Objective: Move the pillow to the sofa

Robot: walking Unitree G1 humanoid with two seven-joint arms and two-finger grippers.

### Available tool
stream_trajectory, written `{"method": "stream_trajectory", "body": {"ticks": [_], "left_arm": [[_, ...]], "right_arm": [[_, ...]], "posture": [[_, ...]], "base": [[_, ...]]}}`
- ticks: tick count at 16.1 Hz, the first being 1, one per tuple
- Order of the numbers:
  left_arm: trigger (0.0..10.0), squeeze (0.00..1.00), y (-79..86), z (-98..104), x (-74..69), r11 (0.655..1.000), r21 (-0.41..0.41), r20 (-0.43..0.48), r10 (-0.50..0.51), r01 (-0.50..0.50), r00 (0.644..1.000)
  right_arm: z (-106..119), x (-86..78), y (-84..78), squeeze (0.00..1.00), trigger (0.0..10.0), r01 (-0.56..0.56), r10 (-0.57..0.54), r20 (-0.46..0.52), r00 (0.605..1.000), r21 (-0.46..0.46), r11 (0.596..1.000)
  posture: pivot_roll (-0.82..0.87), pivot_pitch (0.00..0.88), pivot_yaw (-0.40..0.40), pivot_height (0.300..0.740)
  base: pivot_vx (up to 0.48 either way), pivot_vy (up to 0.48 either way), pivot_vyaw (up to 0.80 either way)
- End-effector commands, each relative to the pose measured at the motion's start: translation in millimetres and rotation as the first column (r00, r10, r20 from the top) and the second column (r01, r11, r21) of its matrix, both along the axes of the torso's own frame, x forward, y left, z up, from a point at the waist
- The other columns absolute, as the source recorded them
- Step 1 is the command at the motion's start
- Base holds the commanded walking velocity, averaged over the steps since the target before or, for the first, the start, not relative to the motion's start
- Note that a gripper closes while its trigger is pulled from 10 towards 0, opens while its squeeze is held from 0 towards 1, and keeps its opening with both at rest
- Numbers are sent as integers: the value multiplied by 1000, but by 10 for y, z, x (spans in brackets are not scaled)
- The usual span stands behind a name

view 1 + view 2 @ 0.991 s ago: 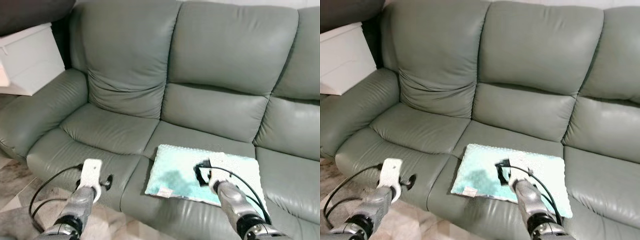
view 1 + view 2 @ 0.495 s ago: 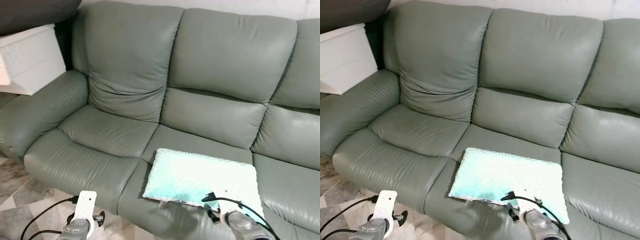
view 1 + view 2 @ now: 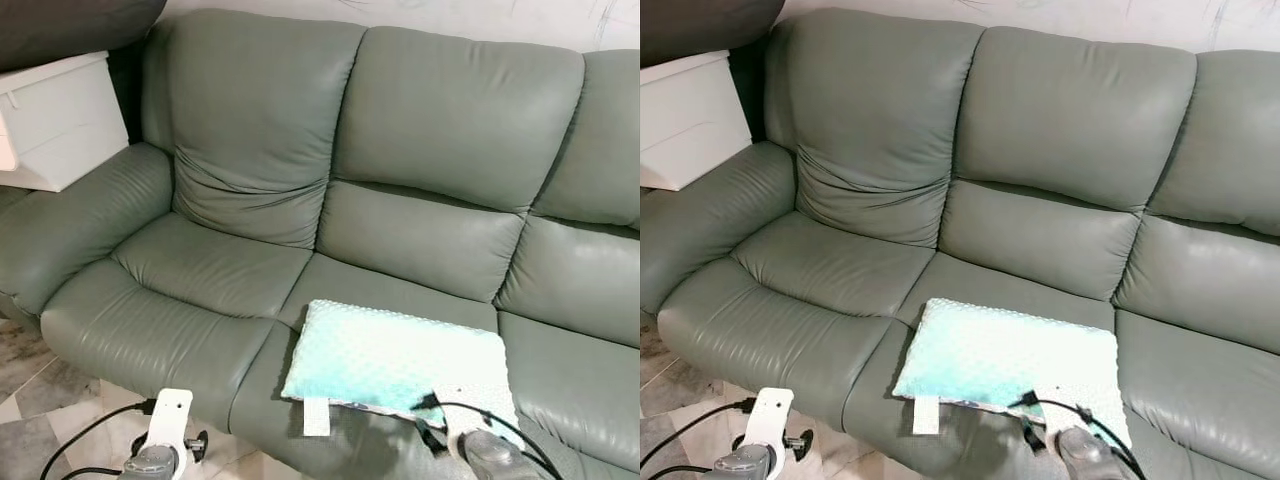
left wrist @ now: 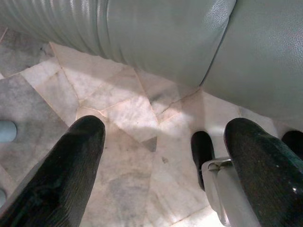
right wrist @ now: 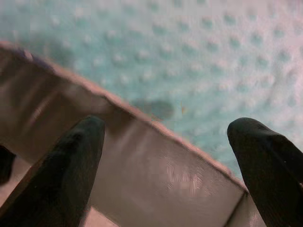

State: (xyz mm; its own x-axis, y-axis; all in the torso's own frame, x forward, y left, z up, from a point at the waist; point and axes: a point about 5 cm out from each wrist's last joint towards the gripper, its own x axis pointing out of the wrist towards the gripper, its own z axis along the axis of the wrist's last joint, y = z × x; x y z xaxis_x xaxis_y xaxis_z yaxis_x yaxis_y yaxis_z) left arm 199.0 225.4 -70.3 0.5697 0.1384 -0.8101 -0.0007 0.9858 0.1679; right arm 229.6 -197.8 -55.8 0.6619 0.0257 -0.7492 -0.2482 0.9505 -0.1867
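The pillow lay flat on the middle seat of the sofa, just ahead of my right gripper, whose 2 fingers stood wide apart and held nothing. I judged the pillow light, soft and floppy, best pinched at its near edge. My left gripper, also spread wide and empty, hung low over the floor, beside the sofa's front.

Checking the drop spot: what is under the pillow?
The pillow lies flat on the sofa, on its middle seat cushion near the front edge, a white tag hanging over that edge. Whatever is beneath the pillow itself is covered.
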Motion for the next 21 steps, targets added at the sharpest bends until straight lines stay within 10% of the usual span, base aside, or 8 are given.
{"method": "stream_trajectory", "body": {"ticks": [1, 21], "left_arm": [[10000, 0, 29, 18, 23, 1000, 7, 4, 9, -9, 1000], [10000, 0, 77, -42, -109, 997, -22, -39, 69, -70, 997]], "right_arm": [[67, 102, -4, 0, 10000, 29, -29, 33, 999, 2, 1000], [44, 35, -122, 0, 10000, 50, -50, 20, 999, -15, 999]], "posture": [[-1, 0, -28, 740], [-4, 0, -22, 740]], "base": [[0, 0, 0], [0, 0, 310]]}}
